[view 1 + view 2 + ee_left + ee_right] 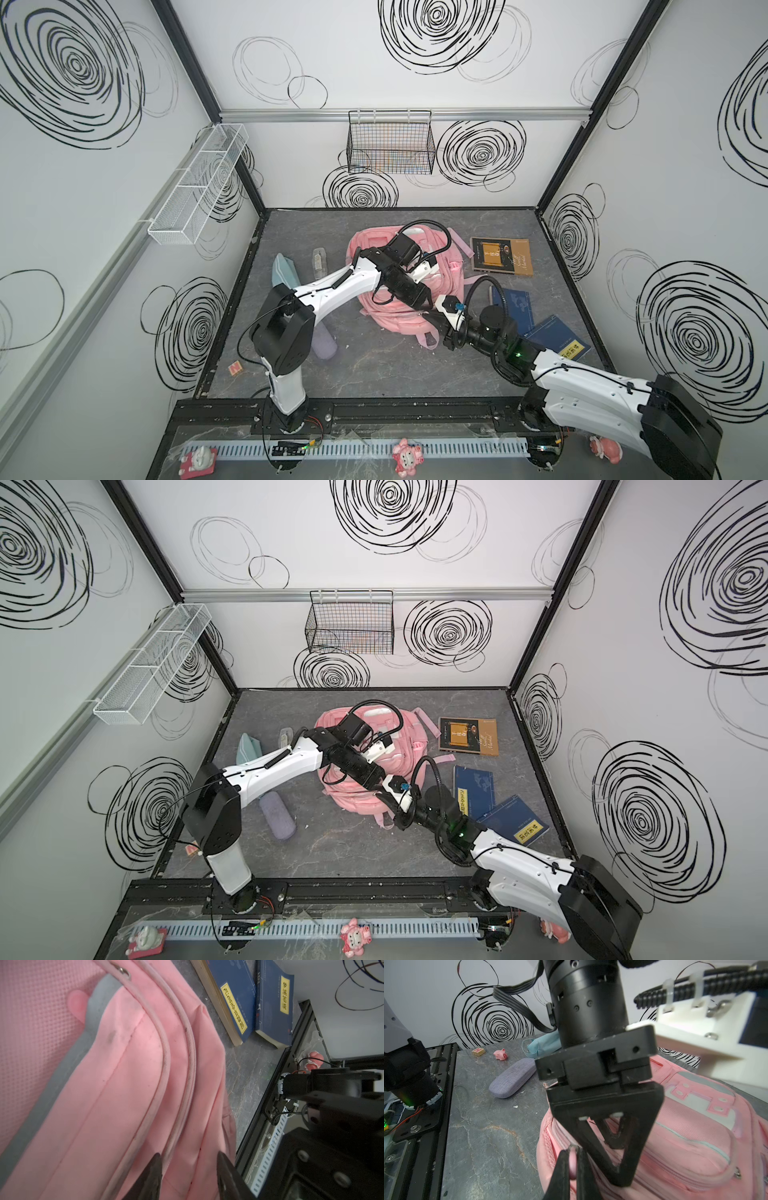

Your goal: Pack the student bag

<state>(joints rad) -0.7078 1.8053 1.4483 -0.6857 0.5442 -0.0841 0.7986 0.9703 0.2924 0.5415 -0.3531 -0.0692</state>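
Currently student bag (pixel 397 320) sits mid desk (pixel 374 374). Right tool (pixel 572 1151) is pinched shut on a pink tab (pixel 572 1165) at its near edge. Left tool (pixel 189 1154) is half-wide, astride the seam (pixel 166 1064). Risk: tab slips under pull, or the unanchored bag just drags.

The pink fabric backpack (pixel 399 320) carries pale grey panels (its piping looks smudged dark). Grey marbled tabletop (pixel 374 374). One dark blue paperback book (pixel 239 972) and a second dark blue book (pixel 268 1012) bear yellow labels, black characters. The flat brown book (pixel 494 255) has a gold panel. White walls (pixel 415 95), black scribbled spirals.
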